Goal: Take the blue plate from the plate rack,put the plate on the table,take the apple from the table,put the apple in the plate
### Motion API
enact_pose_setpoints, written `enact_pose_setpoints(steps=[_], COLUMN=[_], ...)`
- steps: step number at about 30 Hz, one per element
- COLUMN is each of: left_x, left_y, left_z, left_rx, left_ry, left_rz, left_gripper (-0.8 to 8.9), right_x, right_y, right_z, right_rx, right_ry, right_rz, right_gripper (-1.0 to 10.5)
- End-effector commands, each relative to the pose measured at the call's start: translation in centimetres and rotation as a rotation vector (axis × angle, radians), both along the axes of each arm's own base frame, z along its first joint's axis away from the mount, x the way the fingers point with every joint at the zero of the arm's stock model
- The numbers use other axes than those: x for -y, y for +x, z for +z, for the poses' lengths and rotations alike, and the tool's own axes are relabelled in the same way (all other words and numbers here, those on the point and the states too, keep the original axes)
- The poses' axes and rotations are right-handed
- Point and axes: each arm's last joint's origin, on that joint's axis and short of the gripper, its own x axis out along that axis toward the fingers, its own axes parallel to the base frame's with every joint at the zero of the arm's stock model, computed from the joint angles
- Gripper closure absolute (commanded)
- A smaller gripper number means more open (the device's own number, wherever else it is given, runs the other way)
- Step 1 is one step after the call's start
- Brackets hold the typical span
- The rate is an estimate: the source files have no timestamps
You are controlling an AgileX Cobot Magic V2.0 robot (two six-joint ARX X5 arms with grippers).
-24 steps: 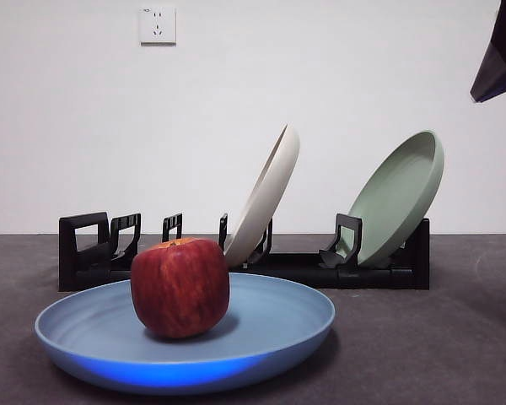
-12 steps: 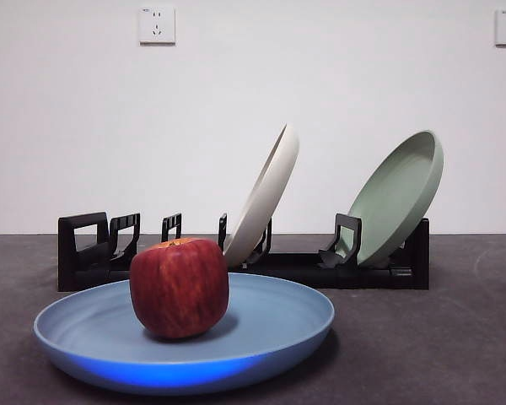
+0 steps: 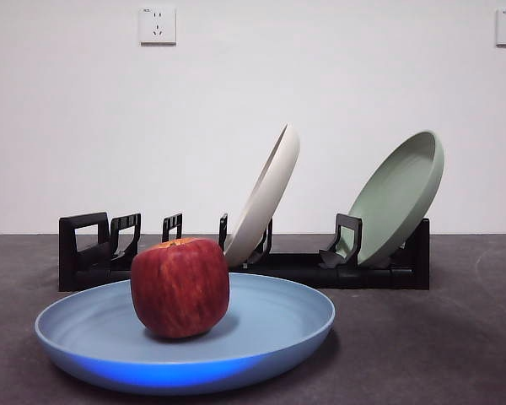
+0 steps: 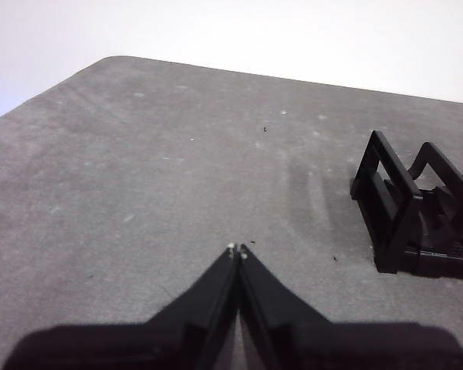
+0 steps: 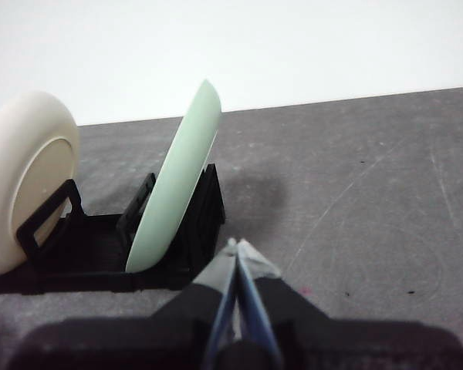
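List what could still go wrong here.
1. The apple sits left of centre on the shallow blue plate; a nudge might roll it off.
2. The cream plate and green plate lean in the rack; a bump could tip them.

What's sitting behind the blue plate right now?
Behind the blue plate, which holds the apple, stands the plate rack with a cream plate and a green plate leaning in it. The apple covers part of the rack's middle.
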Motion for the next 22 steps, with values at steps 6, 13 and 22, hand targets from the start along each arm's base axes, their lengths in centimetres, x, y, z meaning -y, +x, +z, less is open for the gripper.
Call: enact_pose_setpoints(steps=[6, 13, 22], left_x=[0.0, 0.0, 0.0], left_y=[0.0, 0.0, 0.0], left_z=[-0.4, -0.4, -0.4], left_rx=[-0.010, -0.010, -0.010], left_ry=[0.007, 0.007, 0.007], left_rz=[0.000, 0.000, 0.000], left_gripper=[8.17, 8.17, 8.17], right_x=[0.0, 0.1, 0.1], right_y=[-0.3, -0.6, -0.6], right_z=[-3.0, -3.5, -3.5], right_rx=[-0.032, -0.078, -0.087], right_ry=[-0.008, 0.000, 0.069], right_rz=[0.002, 0.000, -0.012], right_gripper=[9.5, 9.5, 9.5])
